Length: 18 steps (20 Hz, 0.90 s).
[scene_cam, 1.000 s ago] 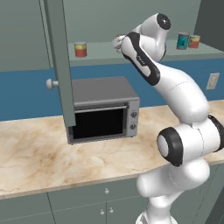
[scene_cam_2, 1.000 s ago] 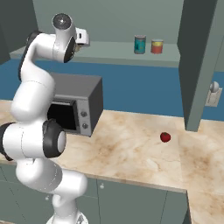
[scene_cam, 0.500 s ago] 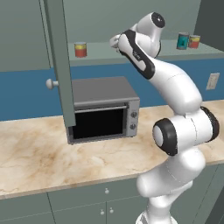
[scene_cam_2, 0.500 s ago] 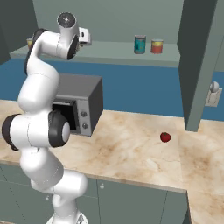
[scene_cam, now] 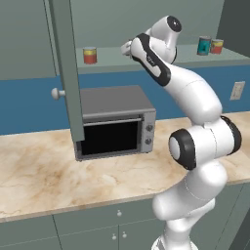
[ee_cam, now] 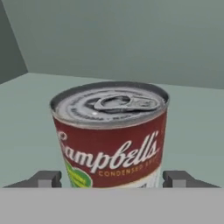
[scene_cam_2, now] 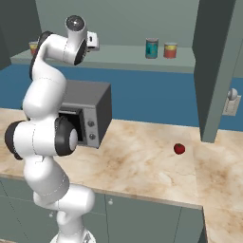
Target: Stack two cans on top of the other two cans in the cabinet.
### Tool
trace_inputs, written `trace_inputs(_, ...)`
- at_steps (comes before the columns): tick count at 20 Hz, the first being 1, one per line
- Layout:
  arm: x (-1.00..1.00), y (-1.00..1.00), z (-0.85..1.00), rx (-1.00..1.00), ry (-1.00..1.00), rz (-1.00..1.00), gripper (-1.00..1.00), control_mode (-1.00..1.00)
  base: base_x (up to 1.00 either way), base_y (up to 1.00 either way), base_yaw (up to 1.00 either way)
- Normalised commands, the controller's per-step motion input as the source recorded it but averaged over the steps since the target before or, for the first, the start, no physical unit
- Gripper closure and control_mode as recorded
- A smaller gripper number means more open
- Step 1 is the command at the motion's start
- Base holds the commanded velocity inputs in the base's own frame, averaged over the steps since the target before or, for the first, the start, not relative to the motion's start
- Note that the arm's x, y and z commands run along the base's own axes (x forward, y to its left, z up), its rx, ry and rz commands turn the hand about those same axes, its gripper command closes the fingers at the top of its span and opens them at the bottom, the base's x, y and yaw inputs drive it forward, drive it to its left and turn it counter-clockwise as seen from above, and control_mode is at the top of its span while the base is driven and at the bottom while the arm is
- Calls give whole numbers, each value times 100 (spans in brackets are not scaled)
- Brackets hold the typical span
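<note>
Our end effector [ee_cam: 111, 178] sat up on the cabinet [scene_cam: 146, 58] shelf with its dark fingertips [ee_cam: 44, 178] either side of the red-and-white soup can [ee_cam: 111, 140], and we couldn't really tell if they were touching it or just close. We figured a rigid metal cylinder with a glossy label would be a bit slippery, so squeezing mid-wall seemed safest. The teal can [scene_cam: 204, 45] and a squat red-orange can [scene_cam: 217, 46] stood side by side farther along; another squat can [scene_cam: 89, 55] stood apart.

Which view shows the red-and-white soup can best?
The hand view: the soup can stands upright on the shelf, close up between the end effector fingertips, label and pull-tab lid legible. In both base views the arm's wrist hides it.
</note>
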Motion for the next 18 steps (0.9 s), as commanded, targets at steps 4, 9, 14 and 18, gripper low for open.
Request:
trace_inputs(4, 7, 6, -23, 0, 0, 7, 100, -100, 0, 0, 0)
trace_inputs(9, -17, 7, 11, 0, -11, 10, 100, -100, 0, 0, 0)
trace_inputs(14, -41, 26, 24, 0, -2, 14, 100, -100, 0, 0, 0)
trace_inputs(18, -37, 41, 22, -2, -1, 14, 100, -100, 0, 0, 0)
